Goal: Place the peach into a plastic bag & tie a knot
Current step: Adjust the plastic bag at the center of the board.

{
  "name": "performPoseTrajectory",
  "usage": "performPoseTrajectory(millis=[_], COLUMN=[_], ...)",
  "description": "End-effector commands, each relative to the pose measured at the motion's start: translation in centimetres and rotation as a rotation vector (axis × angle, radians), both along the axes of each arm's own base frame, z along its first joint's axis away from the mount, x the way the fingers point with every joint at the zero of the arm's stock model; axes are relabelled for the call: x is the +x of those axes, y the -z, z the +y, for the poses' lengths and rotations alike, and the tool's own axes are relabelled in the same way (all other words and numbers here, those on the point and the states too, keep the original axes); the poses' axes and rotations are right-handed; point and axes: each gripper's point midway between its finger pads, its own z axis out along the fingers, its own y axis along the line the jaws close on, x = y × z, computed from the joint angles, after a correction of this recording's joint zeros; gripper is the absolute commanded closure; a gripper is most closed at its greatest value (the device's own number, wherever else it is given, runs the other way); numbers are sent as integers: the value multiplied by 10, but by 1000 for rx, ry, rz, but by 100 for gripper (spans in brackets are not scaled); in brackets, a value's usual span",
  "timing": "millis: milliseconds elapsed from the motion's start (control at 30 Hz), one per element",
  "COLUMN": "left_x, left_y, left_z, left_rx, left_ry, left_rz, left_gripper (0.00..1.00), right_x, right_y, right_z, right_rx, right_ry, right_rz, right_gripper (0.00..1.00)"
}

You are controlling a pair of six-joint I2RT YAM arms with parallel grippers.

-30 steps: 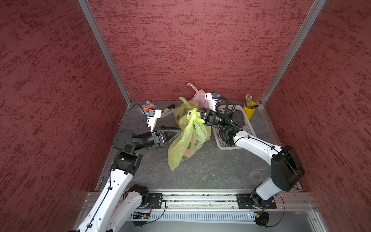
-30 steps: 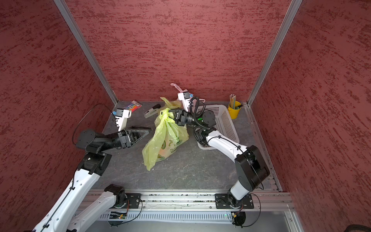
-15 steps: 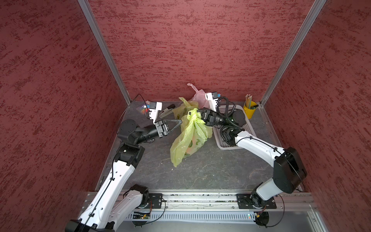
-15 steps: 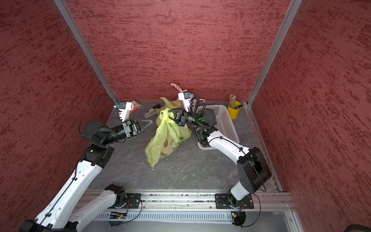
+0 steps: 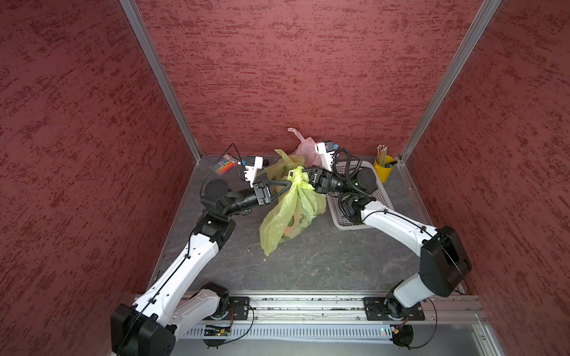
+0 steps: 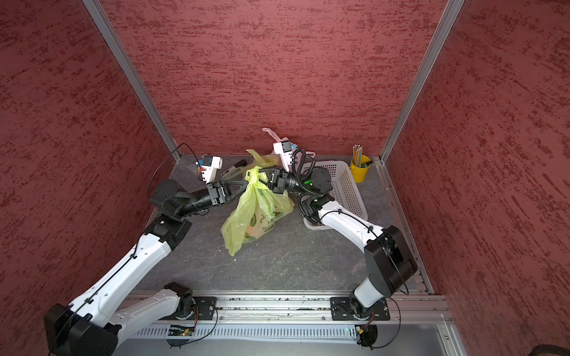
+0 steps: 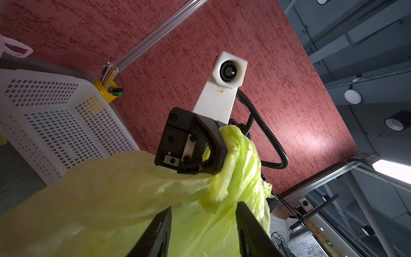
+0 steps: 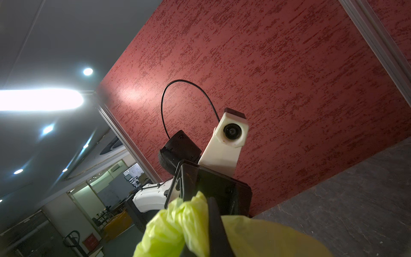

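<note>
A yellow-green plastic bag (image 5: pixel 296 212) (image 6: pixel 259 209) hangs with its bottom clear of the grey floor. The peach (image 5: pixel 290 229) (image 6: pixel 251 229) shows as an orange patch through the film. The bag's top is twisted into a bunch (image 5: pixel 297 178) (image 6: pixel 254 178). My right gripper (image 5: pixel 304 179) (image 6: pixel 262 176) (image 8: pixel 200 213) is shut on that bunch from the right. My left gripper (image 5: pixel 288 184) (image 6: pixel 245 185) (image 7: pixel 203 209) reaches the bunch from the left. Its fingers (image 7: pixel 246 222) stand apart, with bag film lying loosely between them.
A white perforated basket (image 5: pixel 379 197) (image 6: pixel 348 185) lies under the right arm. A yellow cup of pencils (image 5: pixel 384 166) (image 6: pixel 359 168) stands in the back right corner. A pink bag (image 5: pixel 305 148) and a marker (image 6: pixel 234 168) lie by the back wall. Red walls close three sides.
My left gripper has swung up and right from the left side to the bag's twisted top, closing partway. The right gripper has kept its hold.
</note>
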Motion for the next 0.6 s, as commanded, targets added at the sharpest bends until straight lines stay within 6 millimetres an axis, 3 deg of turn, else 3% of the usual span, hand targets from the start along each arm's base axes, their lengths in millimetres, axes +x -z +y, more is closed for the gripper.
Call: performPoseTrajectory(millis=[0,400,567], left_x=[2,7,5], left_y=[-14,-31,-36], left_z=[2,-3,-3], left_rx=[-35,-101,-107], left_ry=[-15,19,24], left_rz=[-47,-83,-95], left_gripper=[53,63,74], right_x=[-12,-18,-19], right_y=[-18,-15,-10], right_z=[-7,-2,0], right_rx=[39,55,46], right_ry=[-10,-37,-43], right_rz=[-50,-34,-27], right_gripper=[100,100,100])
